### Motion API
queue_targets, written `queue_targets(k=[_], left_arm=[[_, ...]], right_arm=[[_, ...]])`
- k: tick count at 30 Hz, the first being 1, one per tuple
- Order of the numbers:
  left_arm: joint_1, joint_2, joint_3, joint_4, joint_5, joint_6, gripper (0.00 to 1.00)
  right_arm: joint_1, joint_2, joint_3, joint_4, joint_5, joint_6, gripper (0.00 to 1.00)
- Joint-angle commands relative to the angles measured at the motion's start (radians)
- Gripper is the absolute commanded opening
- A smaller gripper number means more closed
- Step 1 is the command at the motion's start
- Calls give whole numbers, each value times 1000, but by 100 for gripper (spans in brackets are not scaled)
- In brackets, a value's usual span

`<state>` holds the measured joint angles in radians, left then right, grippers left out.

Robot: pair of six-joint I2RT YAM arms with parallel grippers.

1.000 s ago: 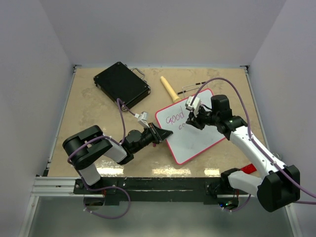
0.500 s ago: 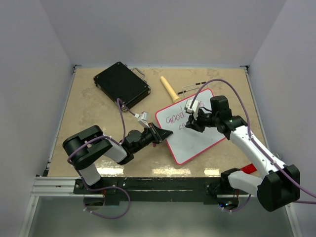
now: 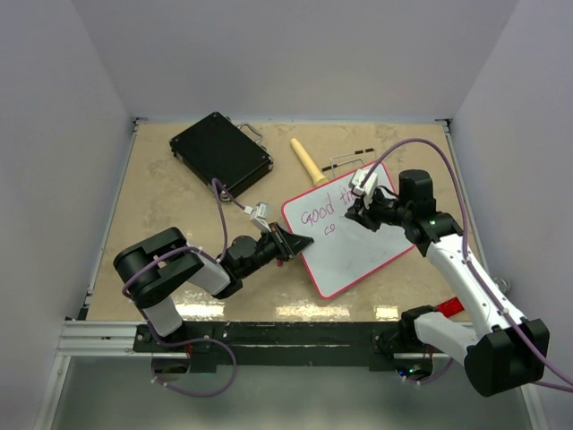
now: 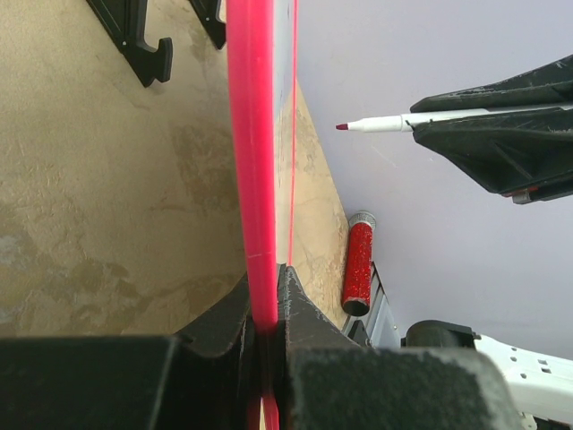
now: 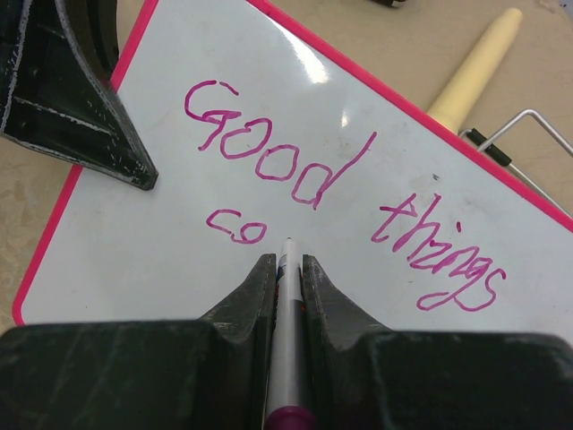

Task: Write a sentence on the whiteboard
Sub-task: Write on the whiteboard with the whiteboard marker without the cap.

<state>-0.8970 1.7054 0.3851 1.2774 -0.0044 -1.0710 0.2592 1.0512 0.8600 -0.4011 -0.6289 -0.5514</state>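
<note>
The right gripper is clenched on the marker; the left gripper pinches the whiteboard by its rim, mid-table. Overhead, the right gripper hides part of the sentence (right wrist reads "Good things", "co"); left wrist shows the tip off the surface

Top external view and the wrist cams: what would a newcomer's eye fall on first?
The whiteboard, mid-table with its red-pink rim, bears pink writing: "Good things" on top and "co" begun below. The right tool grips a marker whose tip hovers just off the board beside that "co". The left tool is shut on the board's near-left edge, and a black case lies at the far left.
</note>
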Motion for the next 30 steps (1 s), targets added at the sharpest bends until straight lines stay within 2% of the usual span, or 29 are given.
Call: queue_targets(k=[1,14,30], left_arm=[[-3,-1,8,275,29,66,0],[-2,14,20,281,43,63,0],[-3,5,8,283,38,63,0]], right_arm=[[0,13,11,9,-11,-1,0],[3,78,22,19,-35,5,0],[2,44,14,-8,-71,-28,0]])
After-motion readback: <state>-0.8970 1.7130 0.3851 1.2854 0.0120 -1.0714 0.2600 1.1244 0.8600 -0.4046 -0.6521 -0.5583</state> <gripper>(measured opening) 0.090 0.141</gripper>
